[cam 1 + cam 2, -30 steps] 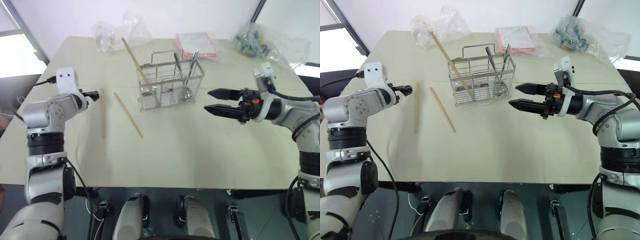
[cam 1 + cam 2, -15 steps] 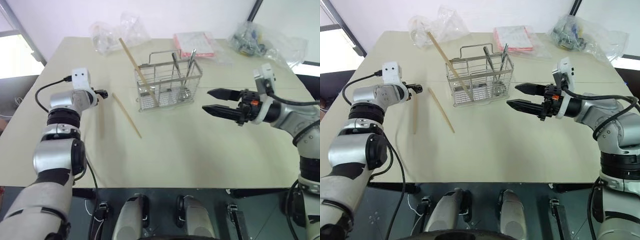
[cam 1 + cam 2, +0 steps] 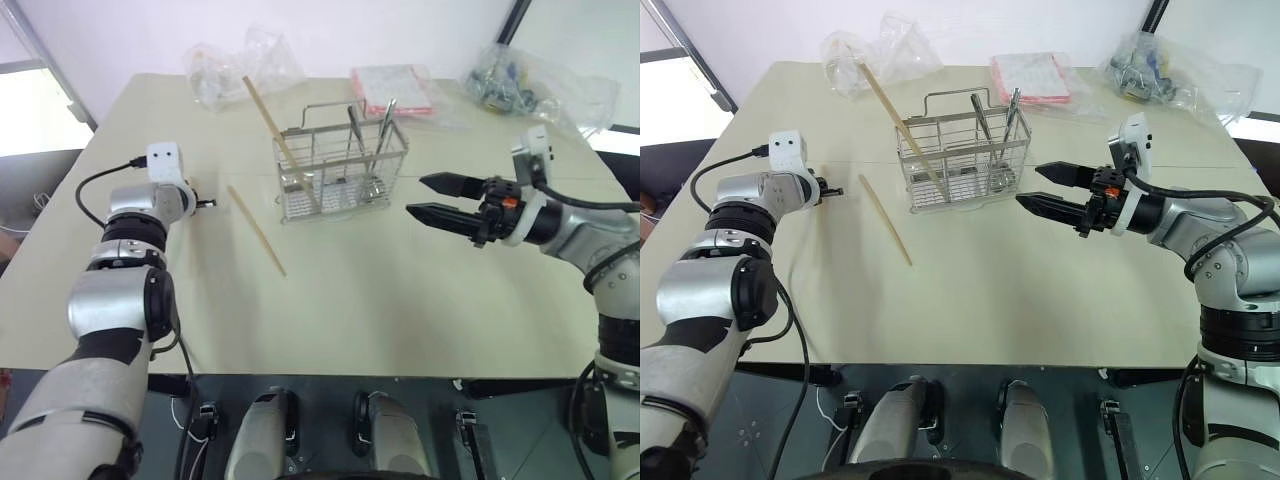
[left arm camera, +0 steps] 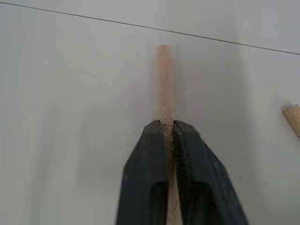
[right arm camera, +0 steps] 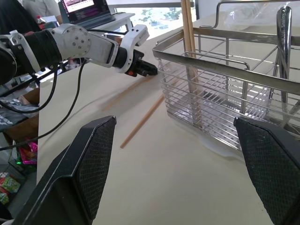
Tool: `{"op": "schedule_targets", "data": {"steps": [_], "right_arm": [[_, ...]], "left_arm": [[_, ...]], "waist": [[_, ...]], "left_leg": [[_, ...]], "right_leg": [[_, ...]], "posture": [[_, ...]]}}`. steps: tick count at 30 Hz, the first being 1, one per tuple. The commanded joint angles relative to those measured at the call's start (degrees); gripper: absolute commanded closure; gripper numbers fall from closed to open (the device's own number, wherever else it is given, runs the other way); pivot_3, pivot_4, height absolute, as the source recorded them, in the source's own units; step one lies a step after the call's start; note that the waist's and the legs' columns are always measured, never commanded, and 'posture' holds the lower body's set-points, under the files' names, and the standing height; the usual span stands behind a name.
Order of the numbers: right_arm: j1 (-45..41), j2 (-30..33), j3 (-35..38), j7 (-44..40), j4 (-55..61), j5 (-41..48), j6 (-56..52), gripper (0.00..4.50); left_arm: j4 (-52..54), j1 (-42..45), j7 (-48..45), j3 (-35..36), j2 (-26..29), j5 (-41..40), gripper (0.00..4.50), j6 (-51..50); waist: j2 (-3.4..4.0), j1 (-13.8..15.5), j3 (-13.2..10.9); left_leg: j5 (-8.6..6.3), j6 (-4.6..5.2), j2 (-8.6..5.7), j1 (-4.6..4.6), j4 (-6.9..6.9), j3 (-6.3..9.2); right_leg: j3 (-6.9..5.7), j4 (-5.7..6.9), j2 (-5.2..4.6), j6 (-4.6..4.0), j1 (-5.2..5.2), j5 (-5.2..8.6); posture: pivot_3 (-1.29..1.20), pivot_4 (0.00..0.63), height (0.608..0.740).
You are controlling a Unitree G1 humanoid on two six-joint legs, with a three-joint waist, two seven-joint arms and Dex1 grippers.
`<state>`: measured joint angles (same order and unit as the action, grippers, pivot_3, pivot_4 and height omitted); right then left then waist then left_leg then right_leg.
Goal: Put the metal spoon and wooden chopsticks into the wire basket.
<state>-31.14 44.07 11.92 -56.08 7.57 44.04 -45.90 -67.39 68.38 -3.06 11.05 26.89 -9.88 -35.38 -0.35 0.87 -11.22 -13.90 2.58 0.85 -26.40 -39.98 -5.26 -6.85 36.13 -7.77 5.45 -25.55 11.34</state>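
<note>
So the left gripper (image 4: 168,123) is down at the table (image 3: 400,300) on the left side, fingers pinched tight on one of the wooden chopsticks (image 4: 165,79); in the left wrist view you can see the stick clamped right between the black fingertips, its tip poking out past them. A second chopstick (image 3: 257,230) is lying flat on the table just right of that gripper, angled diagonally, between it and the wire basket (image 3: 340,165). A third chopstick (image 3: 275,125) is already in the basket's left compartment, leaning up and out to the far left. The metal spoon (image 3: 385,125) stands in the basket's right part next to another metal utensil (image 3: 353,128). The right gripper (image 3: 432,198) hovers right of the basket, fingers spread wide, nothing in them. Plastic bags (image 3: 235,65) and a pink packet (image 3: 392,88) sit at the far edge
</note>
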Motion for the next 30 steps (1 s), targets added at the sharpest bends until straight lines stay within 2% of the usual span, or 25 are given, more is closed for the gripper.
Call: {"op": "schedule_targets", "data": {"steps": [1,4,7,9,11,13,16,19,21,25,30], "right_arm": [[-0.6,0.3,1.7,0.0,1.1,0.9,0.9,0.37],[-0.4,0.4,1.7,-0.2,1.1,1.0,0.7,0.37],[-0.4,0.7,1.8,-0.1,1.0,1.1,0.2,0.37],[-0.6,1.0,2.2,0.2,0.7,1.4,-0.4,0.37],[-0.8,1.2,2.5,0.7,0.6,1.6,-1.2,0.37],[-0.8,1.4,2.7,0.8,0.8,1.6,-1.5,0.37],[-0.8,1.0,2.7,1.5,1.7,2.0,-2.2,0.37],[-0.6,0.9,2.9,2.0,2.2,2.5,-2.6,0.37],[-0.3,0.9,2.9,2.3,2.3,2.8,-2.6,0.37],[0.3,0.1,3.5,4.1,2.3,3.2,-2.4,0.37],[2.1,-0.9,5.6,6.7,4.4,6.0,-4.0,0.37]], "left_arm": [[-0.5,0.8,-0.9,-1.4,0.1,2.5,4.46,1.6],[1.1,0.9,-0.5,-2.5,0.9,4.4,4.46,6.2],[4.7,1.7,1.8,-0.1,1.9,4.0,4.46,15.5],[8.4,2.5,2.8,3.4,2.0,1.3,4.46,21.0],[17.1,3.4,0.8,7.9,1.2,-3.8,4.46,24.6],[24.6,3.7,0.1,10.8,-0.2,-7.8,4.46,25.1],[40.0,5.4,-0.1,15.0,-4.2,-17.8,4.46,20.9],[47.4,6.6,0.4,15.4,-8.0,-23.8,4.46,15.6],[49.1,6.7,0.0,14.7,-9.3,-26.1,4.46,12.0],[48.1,5.2,-4.0,8.5,-11.2,-21.4,4.46,14.8],[38.3,4.4,-7.0,4.9,-14.9,-16.5,4.46,21.4]], "waist": [[0.00,0.0,0.0],[-0.02,-0.1,0.0],[-0.04,-0.1,0.0],[-0.05,-0.1,0.0],[-0.09,-0.1,-0.1],[-0.13,-0.1,-0.1],[-0.13,0.1,-0.1],[-0.12,0.0,-0.1],[-0.09,-0.1,0.0],[-0.08,-0.1,0.0],[-0.09,0.1,-0.1]], "left_leg": [[0.00,0.00,0.00,0.00,0.00,0.00],[0.00,0.00,0.00,0.00,0.00,-0.01],[0.00,0.00,0.01,-0.07,0.00,-0.01],[0.01,-0.03,0.02,-0.13,0.01,-0.01],[0.08,-0.13,0.02,-0.16,0.01,-0.03],[0.15,-0.25,0.03,-0.25,0.00,-0.02],[0.15,-0.25,0.00,-0.27,-0.01,-0.04],[0.14,-0.21,-0.04,-0.19,-0.03,-0.04],[0.08,-0.10,-0.04,0.03,-0.03,-0.06],[0.00,0.07,0.00,0.09,-0.03,-0.02],[0.07,-0.04,-0.02,0.04,-0.06,-0.06]], "right_leg": [[0.00,0.00,0.00,0.00,0.00,0.00],[0.00,0.00,0.01,0.00,0.00,0.00],[0.00,0.00,0.01,-0.01,-0.08,0.00],[0.01,0.00,0.00,-0.02,-0.15,-0.01],[0.01,-0.01,-0.03,-0.02,-0.18,-0.02],[0.02,-0.01,-0.05,-0.03,-0.25,-0.03],[0.02,-0.04,-0.09,-0.03,-0.23,-0.03],[0.01,-0.06,-0.10,0.03,-0.10,-0.06],[0.01,-0.06,-0.04,0.04,0.11,-0.05],[0.01,-0.01,0.10,0.03,0.14,-0.05],[0.02,-0.05,0.09,0.04,0.14,-0.05]], "posture": [[0.00,0.150,0.699],[0.00,0.150,0.699],[0.00,0.150,0.699],[0.00,0.150,0.699],[0.00,0.150,0.699],[0.00,0.150,0.699],[0.00,0.150,0.699],[0.00,0.150,0.699],[0.00,0.150,0.699],[0.00,0.150,0.699],[0.00,0.150,0.699]]}}
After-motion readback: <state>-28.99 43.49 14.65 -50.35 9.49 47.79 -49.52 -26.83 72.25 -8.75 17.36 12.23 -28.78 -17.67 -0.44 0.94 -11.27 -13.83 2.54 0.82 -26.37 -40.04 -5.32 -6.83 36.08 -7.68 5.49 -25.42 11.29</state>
